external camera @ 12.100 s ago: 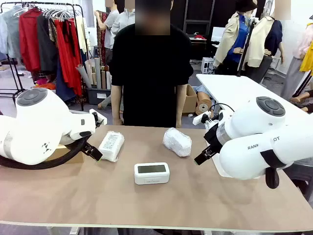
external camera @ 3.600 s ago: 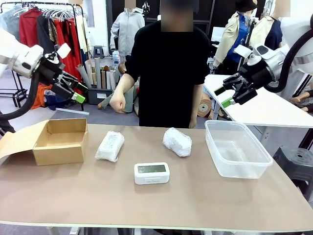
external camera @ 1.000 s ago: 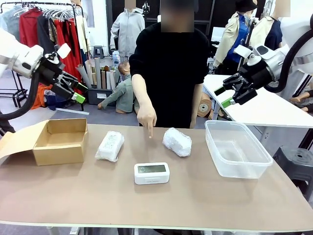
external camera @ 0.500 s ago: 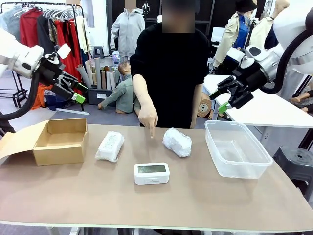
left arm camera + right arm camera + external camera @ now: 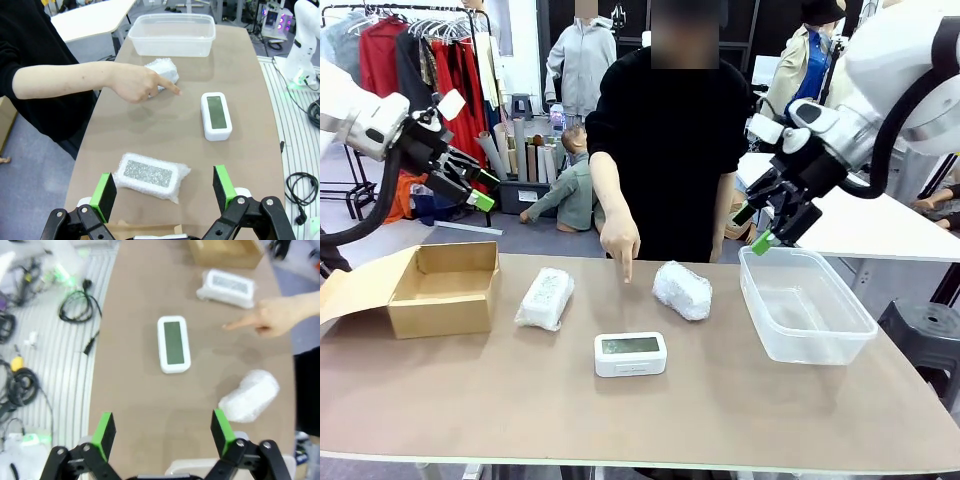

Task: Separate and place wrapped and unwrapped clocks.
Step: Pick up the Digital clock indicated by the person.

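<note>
High above the desk (image 5: 520,400) and far left of the clock (image 5: 631,353), my left end effector (image 5: 483,190) hangs in the air with its green-padded fingers spread apart and nothing between them. Below it, well left of the clock, an open cardboard box (image 5: 430,315) sits at the desk's left end with one flap folded outward.

Between that box and the clock, a little farther toward the person, lies the flat wrapped bundle (image 5: 546,297) in bubble wrap, clear of both. The clock itself, bare white plastic with a grey-green screen, lies near the middle of the desk, touching neither bundle.

Just beyond the clock, the person's hand (image 5: 620,240) reaches in over the far edge with the index finger pointing down at the desk between the two bundles. I cannot tell whether the fingertip touches the surface. From my left wrist, that hand covers part of the rounder wrapped bundle (image 5: 682,289), which lies right of the clock and farther back.

Up and to the right of the clock, my right end effector (image 5: 752,228) hovers in the air with its fingers wide apart, gripping nothing. It hangs over the far left corner of a clear plastic tub (image 5: 815,350), which stands well right of the clock.
</note>
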Available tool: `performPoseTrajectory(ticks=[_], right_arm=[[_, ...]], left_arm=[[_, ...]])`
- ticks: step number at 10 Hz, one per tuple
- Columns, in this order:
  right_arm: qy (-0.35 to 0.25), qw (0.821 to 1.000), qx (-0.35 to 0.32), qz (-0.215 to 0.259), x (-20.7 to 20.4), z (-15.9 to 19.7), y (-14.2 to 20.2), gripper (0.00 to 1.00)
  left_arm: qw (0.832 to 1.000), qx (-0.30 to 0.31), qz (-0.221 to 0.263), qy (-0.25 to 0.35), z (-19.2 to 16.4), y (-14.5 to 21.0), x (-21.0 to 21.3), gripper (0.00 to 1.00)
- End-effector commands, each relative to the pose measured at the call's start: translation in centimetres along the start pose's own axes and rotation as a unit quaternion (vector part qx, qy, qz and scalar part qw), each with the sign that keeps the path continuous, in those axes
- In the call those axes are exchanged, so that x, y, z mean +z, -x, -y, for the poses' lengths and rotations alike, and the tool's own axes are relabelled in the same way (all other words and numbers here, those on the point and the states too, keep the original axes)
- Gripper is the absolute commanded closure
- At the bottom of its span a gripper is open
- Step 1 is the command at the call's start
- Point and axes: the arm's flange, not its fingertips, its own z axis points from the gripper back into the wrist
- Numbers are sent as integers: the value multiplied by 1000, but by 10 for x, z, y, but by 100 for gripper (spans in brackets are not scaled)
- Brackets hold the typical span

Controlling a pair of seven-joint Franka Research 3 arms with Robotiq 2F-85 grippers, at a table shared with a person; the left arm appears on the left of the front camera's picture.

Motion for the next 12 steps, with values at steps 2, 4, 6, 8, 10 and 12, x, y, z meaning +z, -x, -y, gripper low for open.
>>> performPoseTrajectory(ticks=[2, 4, 6, 8, 10, 12], right_arm=[[34, 997, -2, -71, -43, -18, -24, 0], [31, 995, 13, -96, -73, -29, -44, 0], [54, 991, 13, -121, -103, -32, -52, 0], [46, 990, 15, -130, -137, -35, -56, 0], [67, 988, 21, -139, -170, -35, -54, 0], [64, 986, 27, -150, -198, -33, -50, 0]], left_arm=[[1000, 0, 1, -1, 0, 0, 2, 0], [1000, 0, 1, -1, 0, 0, 2, 0], [1000, 0, 1, -1, 0, 0, 2, 0], [1000, 0, 1, -1, 0, 0, 2, 0], [1000, 0, 1, -1, 0, 0, 2, 0], [1000, 0, 1, -1, 0, 0, 2, 0]])
